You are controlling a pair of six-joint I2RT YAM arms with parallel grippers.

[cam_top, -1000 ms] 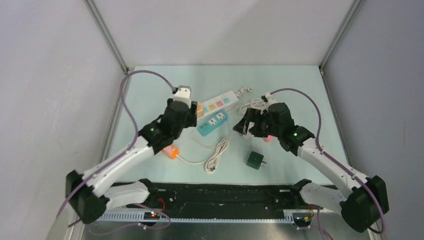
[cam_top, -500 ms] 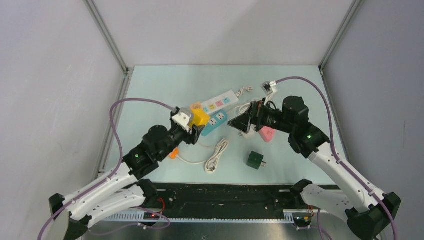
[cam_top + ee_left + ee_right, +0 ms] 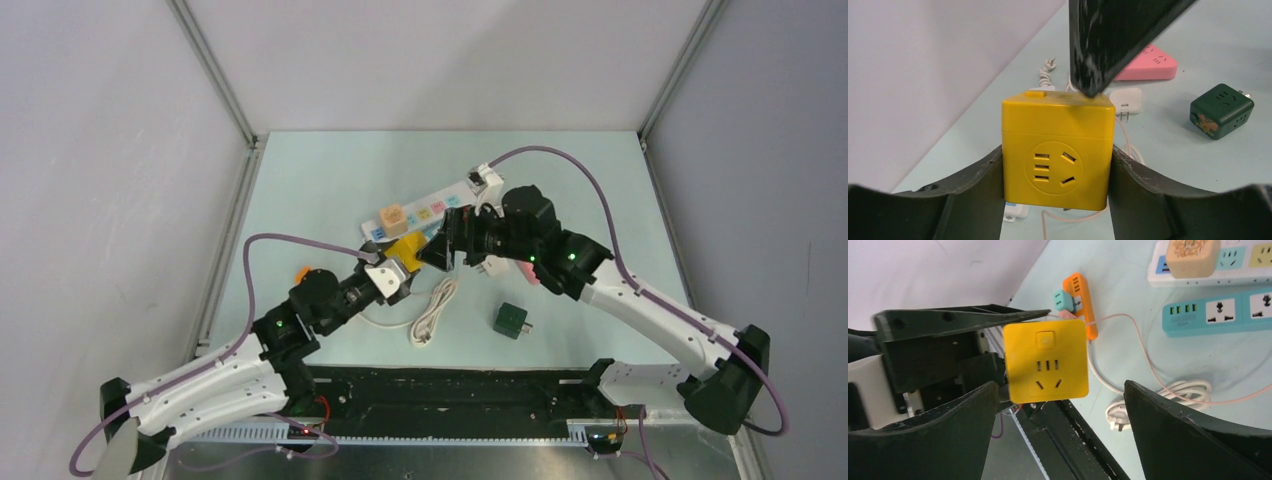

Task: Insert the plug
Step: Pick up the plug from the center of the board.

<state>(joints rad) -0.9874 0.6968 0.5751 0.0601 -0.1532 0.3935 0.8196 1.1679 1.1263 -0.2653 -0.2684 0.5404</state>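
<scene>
One yellow cube [image 3: 1045,360] clamped in left hand [image 3: 1056,151] (one green cube [image 3: 1221,110] lies apart); right hand [image 3: 1060,384] spread wide.

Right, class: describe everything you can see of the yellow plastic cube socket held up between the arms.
The yellow plastic cube socket is a box with rounded edges. One face bears a round recessed outlet, another a small button above slot holes. It hangs above the pale green table, pinched on two opposite sides by the left claw. The open right claw faces it; contact is unclear.
</scene>
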